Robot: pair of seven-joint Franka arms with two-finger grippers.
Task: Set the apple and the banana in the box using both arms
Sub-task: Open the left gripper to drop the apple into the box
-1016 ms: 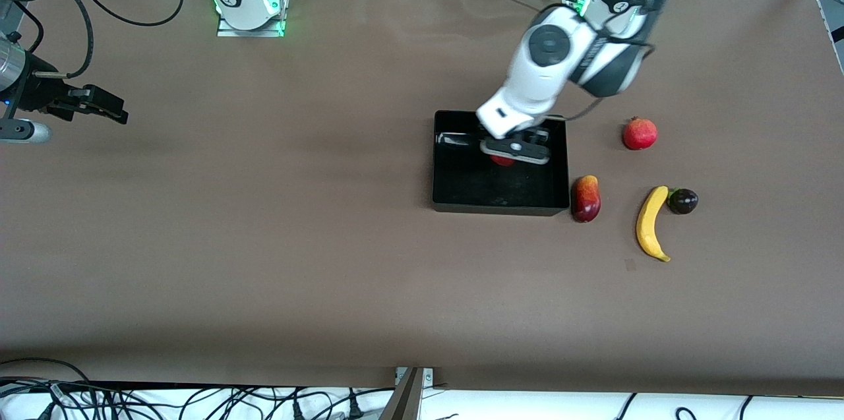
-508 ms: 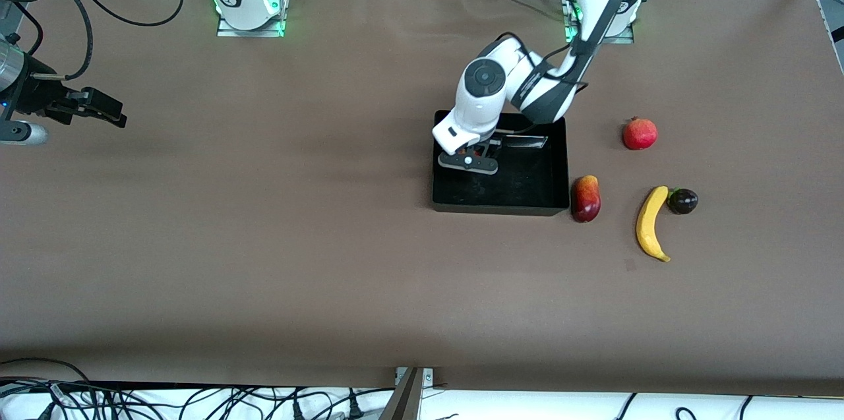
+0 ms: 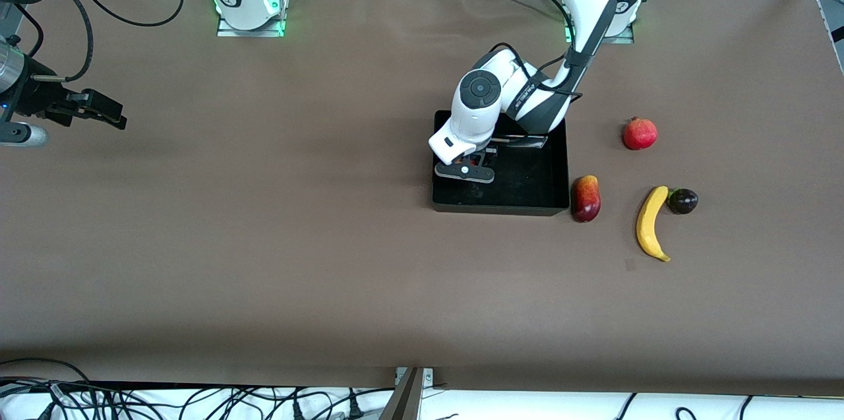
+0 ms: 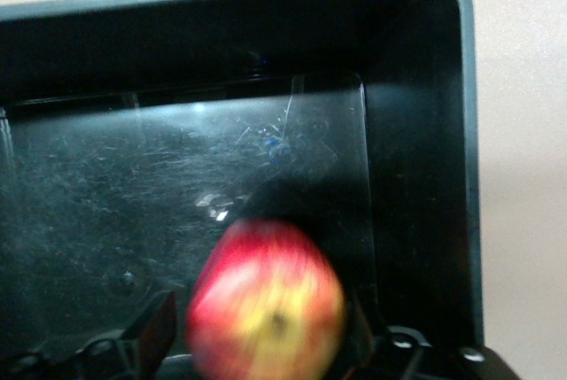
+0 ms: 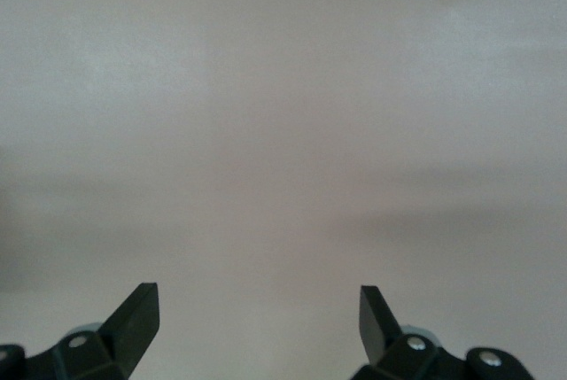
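The left gripper (image 3: pixel 465 172) is releasing the apple (image 4: pixel 266 309) low over the box (image 3: pixel 557 156), probably to drop it softly. The right gripper (image 5: pixel 257 318) is waiting open above bare table. The banana (image 3: pixel 650 223) is lying on the left arm's side of the table

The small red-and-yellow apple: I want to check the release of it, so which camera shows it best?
The left wrist view: the small red-and-yellow apple fills the space between the left claw fingers, over the glossy black plastic box. The front view hides it under that arm's hand; the right wrist view shows only table.
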